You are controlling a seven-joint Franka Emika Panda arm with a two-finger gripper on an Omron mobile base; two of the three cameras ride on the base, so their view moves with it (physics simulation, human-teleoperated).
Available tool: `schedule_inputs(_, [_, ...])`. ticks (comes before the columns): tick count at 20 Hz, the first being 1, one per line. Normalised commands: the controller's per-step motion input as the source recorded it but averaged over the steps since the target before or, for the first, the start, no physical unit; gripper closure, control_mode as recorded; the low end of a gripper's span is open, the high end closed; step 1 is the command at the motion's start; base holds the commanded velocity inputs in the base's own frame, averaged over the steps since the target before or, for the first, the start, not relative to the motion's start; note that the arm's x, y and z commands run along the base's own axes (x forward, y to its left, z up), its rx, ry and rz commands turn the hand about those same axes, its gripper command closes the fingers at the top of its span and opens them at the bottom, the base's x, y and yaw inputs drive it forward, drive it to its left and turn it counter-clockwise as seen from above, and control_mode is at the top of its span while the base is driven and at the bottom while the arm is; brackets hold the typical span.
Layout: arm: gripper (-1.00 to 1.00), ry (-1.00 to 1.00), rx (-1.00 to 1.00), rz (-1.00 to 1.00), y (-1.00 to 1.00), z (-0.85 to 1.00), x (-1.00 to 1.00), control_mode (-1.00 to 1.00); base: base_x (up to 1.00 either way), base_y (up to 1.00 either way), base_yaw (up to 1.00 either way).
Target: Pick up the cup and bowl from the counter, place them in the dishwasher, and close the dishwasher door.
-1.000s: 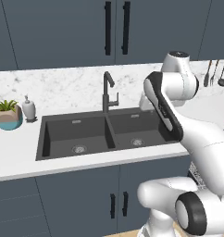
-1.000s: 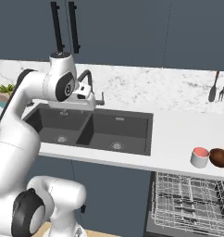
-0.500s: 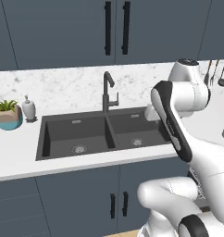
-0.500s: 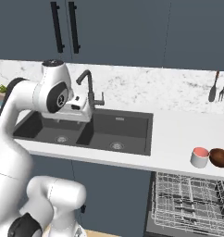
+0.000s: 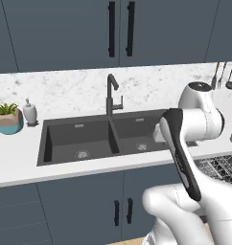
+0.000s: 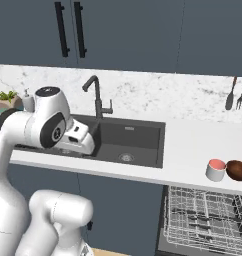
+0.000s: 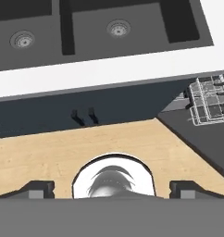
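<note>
Two dark fingertips of the gripper [image 7: 112, 187] stand far apart at the bottom of the hand view, at 7 and 5 o'clock, with nothing between them. They look spread wide so they can fit around a cup, but that is a guess. The hand looks down at the wood floor, so it is high and not near anything yet.

Next comes the dishwasher [image 6: 205, 220], at 5 o'clock in the right base view. Its door [image 7: 202, 139] lies flat and open, and the white rack [image 7: 208, 99] is pulled out, ready for dishes.

Farther back, on the counter [image 6: 188, 145] at 4 o'clock, the cup [image 6: 215, 170] and the bowl [image 6: 238, 170] sit just beside each other, above the rack. Neither is picked up yet.

The sink [image 6: 125, 140] sits near the middle, well apart from them. The arm probably has to swing right to reach the cup.
</note>
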Motion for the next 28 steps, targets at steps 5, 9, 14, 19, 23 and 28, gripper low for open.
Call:
schedule_inputs(5, [-1.00,0.00,0.00,-0.08,0.00,-0.16,-0.01,1.00,0.01,0.00,-0.03])
schedule_inputs(9, [-1.00,0.00,0.00,0.00,0.00,0.00,0.00,1.00,-0.03,0.00,-0.08])
schedule_inputs(14, [-1.00,0.00,0.00,0.00,0.00,0.00,0.00,1.00,-0.24,0.00,-0.26])
schedule_inputs(19, [-1.00,0.00,0.00,0.00,0.00,0.00,0.00,1.00,-0.30,0.00,-0.38])
schedule_inputs(23, [-1.00,0.00,0.00,0.00,0.00,0.00,0.00,1.00,-0.13,0.05,-0.35])
schedule_inputs(28, [-1.00,0.00,0.00,0.00,0.00,0.00,0.00,1.00,0.00,0.00,-0.38])
